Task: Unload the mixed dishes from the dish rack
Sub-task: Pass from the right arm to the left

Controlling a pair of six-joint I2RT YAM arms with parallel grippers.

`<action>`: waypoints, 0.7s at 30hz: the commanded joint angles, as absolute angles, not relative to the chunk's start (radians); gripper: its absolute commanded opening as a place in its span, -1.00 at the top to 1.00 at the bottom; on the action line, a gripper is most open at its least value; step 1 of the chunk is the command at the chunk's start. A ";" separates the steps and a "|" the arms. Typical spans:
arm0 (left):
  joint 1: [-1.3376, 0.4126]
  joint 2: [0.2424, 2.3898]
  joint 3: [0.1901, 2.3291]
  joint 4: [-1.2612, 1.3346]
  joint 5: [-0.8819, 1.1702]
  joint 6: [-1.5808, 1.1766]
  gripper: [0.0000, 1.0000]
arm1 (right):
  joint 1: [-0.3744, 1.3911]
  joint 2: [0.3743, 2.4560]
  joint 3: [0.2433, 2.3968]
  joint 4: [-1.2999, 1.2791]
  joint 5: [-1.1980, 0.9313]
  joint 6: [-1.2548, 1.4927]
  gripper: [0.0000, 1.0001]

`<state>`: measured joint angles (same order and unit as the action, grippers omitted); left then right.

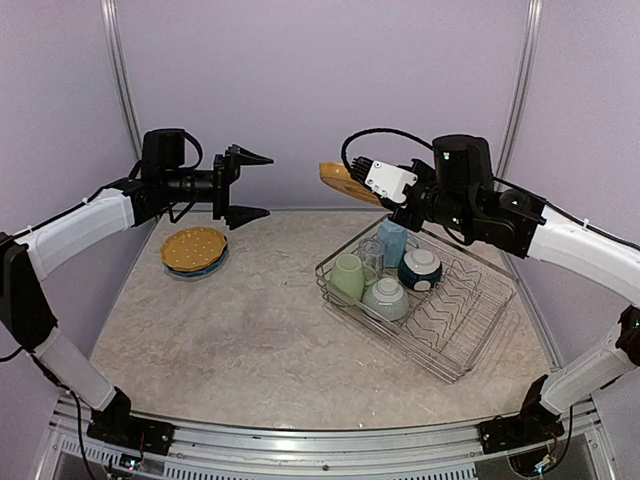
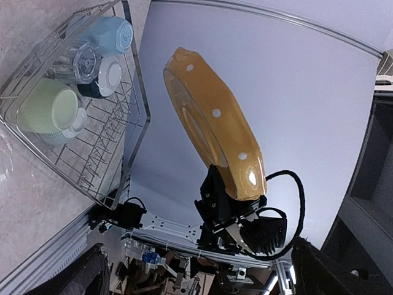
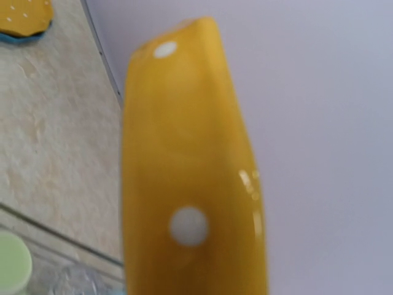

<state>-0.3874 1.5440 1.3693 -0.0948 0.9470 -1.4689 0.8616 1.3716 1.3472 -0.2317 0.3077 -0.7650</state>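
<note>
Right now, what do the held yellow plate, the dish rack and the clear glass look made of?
Yellow plate: probably glazed ceramic, since it is glossy with sharp highlights near its edge and has white dots; melamine is possible. Dish rack: thin silvery metal wire with a bright finish, likely plated or stainless. Clear glass: transparent; glass or clear plastic, cannot tell.

Tabletop: flat, beige with a mottled, marble-like pattern, widest at the near edge. Enclosure walls: plain lavender panels on the left, back and right. Two slim metal poles, one at the left rear corner and one at the right rear corner, both leaning slightly inward towards the table. Ribbed aluminium rail runs along the near edge. The left wrist view shows blurred workshop clutter below that rail; contents cannot be identified.
</note>
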 commanded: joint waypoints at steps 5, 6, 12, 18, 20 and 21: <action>-0.493 1.565 1.343 0.039 0.894 -1.659 -0.98 | 0.936 1.393 1.292 0.111 0.329 -0.879 1.00; -0.504 1.570 1.348 0.040 0.887 -1.661 -0.98 | 0.943 1.397 1.286 0.115 0.333 -0.891 1.00; -0.542 1.606 1.376 -0.031 0.830 -1.661 -0.88 | 0.986 1.413 1.252 0.175 0.368 -0.950 1.00; -0.552 1.622 1.410 -0.065 0.794 -1.648 -0.61 | 1.007 1.429 1.227 0.211 0.394 -0.982 1.00; -0.555 1.627 1.414 -0.067 0.792 -1.644 -0.51 | 1.011 1.435 1.212 0.239 0.405 -0.994 1.00; -0.557 1.631 1.413 -0.065 0.792 -1.646 -0.46 | 1.013 1.437 1.206 0.251 0.410 -0.997 1.00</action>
